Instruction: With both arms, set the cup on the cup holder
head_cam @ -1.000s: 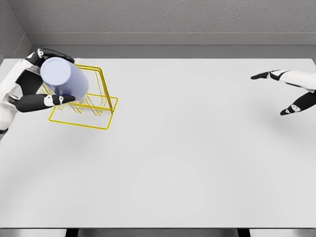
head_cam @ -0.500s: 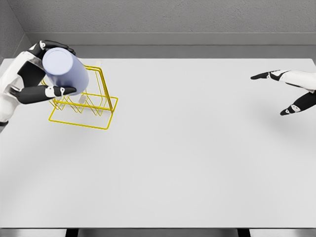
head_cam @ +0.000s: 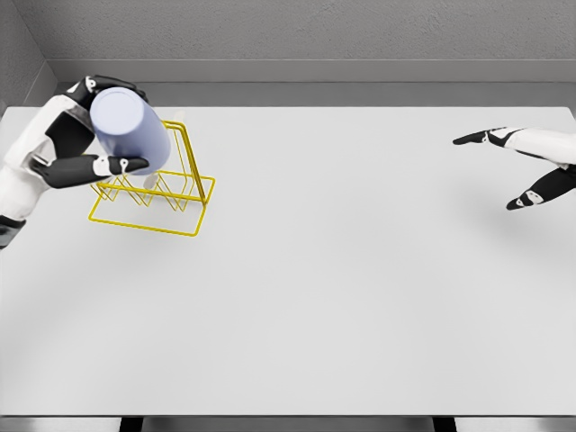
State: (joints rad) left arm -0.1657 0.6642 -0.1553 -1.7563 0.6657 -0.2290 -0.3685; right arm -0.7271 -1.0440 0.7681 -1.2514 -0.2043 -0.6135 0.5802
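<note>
The left hand (head_cam: 85, 135), white with black fingers, comes in from the left edge and is closed around a pale lavender-blue cylindrical cup (head_cam: 130, 132). The fingers (head_cam: 115, 87) curl over the far side of the cup, and the thumb (head_cam: 94, 168) lies along its near side, so the cup is pinched between them. The cup is tilted, and its flat round end faces up toward the camera. It is in the air, not standing on the table.

Just to the right of this hand and partly under the cup stands the yellow wire cup holder (head_cam: 171, 193), a thin metal frame with a rectangular base and upright loops. The lower part of the cup overlaps the upper loops of the frame in the view; whether it touches the wire I cannot tell. The holder rests on the flat white table (head_cam: 342, 288).

The right hand (head_cam: 517, 166) shows at the right edge, well apart from the cup and the holder. Its black fingers are spread and hold nothing, one pointing left and another lower down, above the table.

Behind the table is a grey wall (head_cam: 315, 31).
</note>
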